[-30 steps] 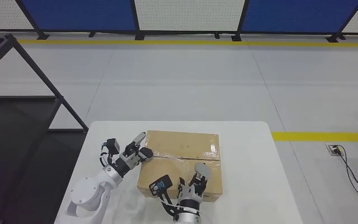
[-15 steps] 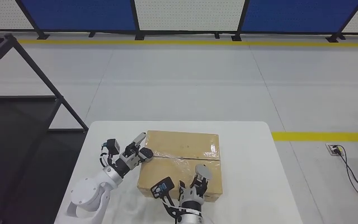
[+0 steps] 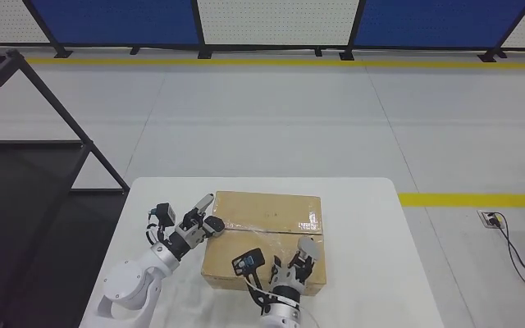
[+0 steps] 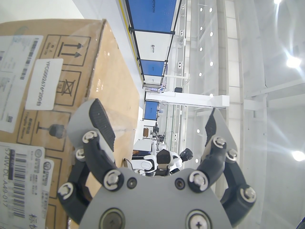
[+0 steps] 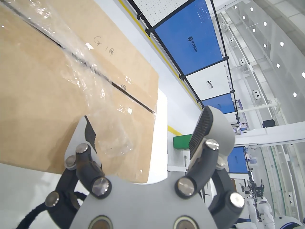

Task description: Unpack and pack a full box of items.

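A closed cardboard box sits in the middle of the white table. Crinkled clear tape runs along its top seam, and a loose scrap lies near my right gripper's fingers. My left gripper is open at the box's left end, level with the seam. In the left wrist view the left gripper has one finger close against the labelled side of the box. My right gripper is open over the box's near right part; the right gripper holds nothing.
Bare table lies to the right of the box and along its left side. A dark metal rack stands off the table's left. Blue and white partition panels line the far floor.
My right gripper has shifted to the right along the near part of the box top. The left arm and the box have not moved.
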Controlling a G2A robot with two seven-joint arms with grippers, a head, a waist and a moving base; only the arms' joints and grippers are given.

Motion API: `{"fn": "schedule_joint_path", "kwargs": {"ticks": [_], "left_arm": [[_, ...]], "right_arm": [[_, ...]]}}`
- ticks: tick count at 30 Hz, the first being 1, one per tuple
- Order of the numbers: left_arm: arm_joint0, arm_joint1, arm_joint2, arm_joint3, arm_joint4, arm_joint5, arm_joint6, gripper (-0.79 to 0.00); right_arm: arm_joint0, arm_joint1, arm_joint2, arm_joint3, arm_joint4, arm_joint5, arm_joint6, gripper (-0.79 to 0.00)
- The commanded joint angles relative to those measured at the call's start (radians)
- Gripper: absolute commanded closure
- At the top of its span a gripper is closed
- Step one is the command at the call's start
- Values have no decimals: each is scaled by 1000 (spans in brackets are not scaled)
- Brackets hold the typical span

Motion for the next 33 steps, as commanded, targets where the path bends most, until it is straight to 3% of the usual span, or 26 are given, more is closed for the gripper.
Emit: {"fn": "schedule_joint_path", "kwargs": {"ticks": [1,18,24,29,33], "left_arm": [[0,0,1,0,-2,1,-1,-785],[-1,2,10,4,-1,-1,0,-785],[-1,2,12,1,-1,-2,1,-785],[-1,3,14,-3,2,-1,0,-785],[0,4,15,-3,2,-2,1,-785]], "right_arm": [[-2,-5,15,-8,6,-5,-10,-785],[-41,-20,207,-135,176,-80,-166,-785],[-53,-26,259,-169,251,-63,-207,-785],[-72,-28,308,-196,347,-74,-275,-785],[-117,-22,366,-252,510,-139,-394,-785]]}}
